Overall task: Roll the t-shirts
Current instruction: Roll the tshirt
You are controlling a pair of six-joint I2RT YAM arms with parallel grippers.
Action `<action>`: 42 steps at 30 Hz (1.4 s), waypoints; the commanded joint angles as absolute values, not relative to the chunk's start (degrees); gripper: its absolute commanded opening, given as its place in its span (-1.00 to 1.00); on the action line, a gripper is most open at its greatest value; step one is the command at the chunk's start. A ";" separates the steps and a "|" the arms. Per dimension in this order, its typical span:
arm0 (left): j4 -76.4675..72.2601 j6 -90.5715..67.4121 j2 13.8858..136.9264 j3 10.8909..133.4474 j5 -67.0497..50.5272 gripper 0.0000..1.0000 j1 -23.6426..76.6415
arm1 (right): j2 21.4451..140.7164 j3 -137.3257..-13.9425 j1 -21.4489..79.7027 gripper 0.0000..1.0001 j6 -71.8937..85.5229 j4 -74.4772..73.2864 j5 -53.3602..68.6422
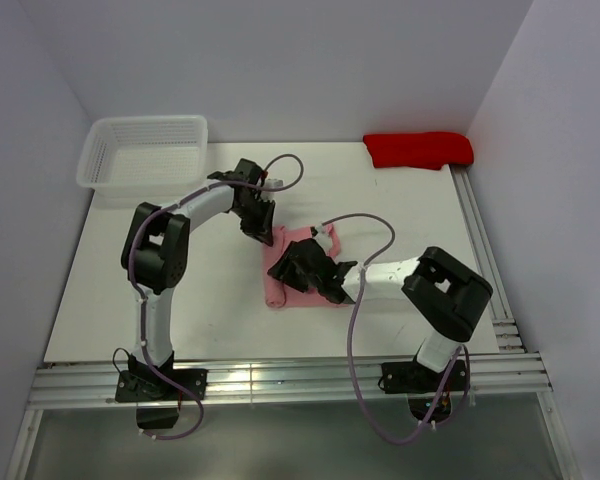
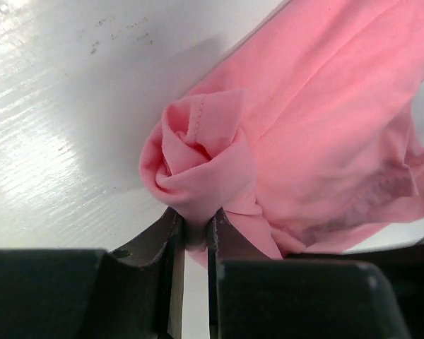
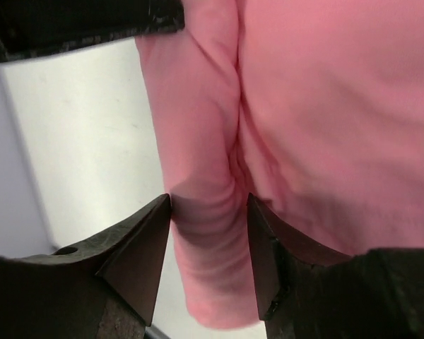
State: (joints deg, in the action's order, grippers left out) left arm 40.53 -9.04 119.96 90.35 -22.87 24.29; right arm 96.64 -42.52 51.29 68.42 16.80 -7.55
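One pink t-shirt (image 1: 278,288) near the middle of the tabletop (image 1: 210,310), partly rolled, with the rolled edge along its left side. Two arms are on it.

Left claw (image 2: 196,240) is at the shirt's far end, fingers pressed nearly together, pinching a bunched fold of pink fabric at the end of the roll.

Right claw (image 3: 208,244) is over the shirt's middle, spread, one finger (image 3: 138,247) on each side of the rolled edge. Can't tell whether the pads actually press the fabric.

Other items, one of each and both well apart from the shirt:
- white mesh basket (image 1: 92,172) at the far-left corner
- folded red cloth (image 1: 418,150) at the far-right corner
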 commanded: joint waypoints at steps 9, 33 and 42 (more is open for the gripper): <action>46.23 -7.03 123.31 97.03 -13.98 -0.88 26.54 | 96.31 -64.67 58.88 0.08 59.68 -20.02 -29.78; 47.02 -7.12 124.37 98.44 -13.97 -0.58 27.42 | 114.26 -80.95 61.61 0.02 55.89 -29.87 -35.59; 47.28 -6.85 123.58 101.16 -16.08 0.19 27.33 | 115.84 -79.98 62.31 0.07 60.64 -34.71 -35.33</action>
State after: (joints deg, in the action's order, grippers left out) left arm 47.29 -7.60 123.66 98.06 -16.16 27.22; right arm 114.06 -79.61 61.43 57.74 -29.45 -34.92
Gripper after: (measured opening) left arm 0.568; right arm 0.532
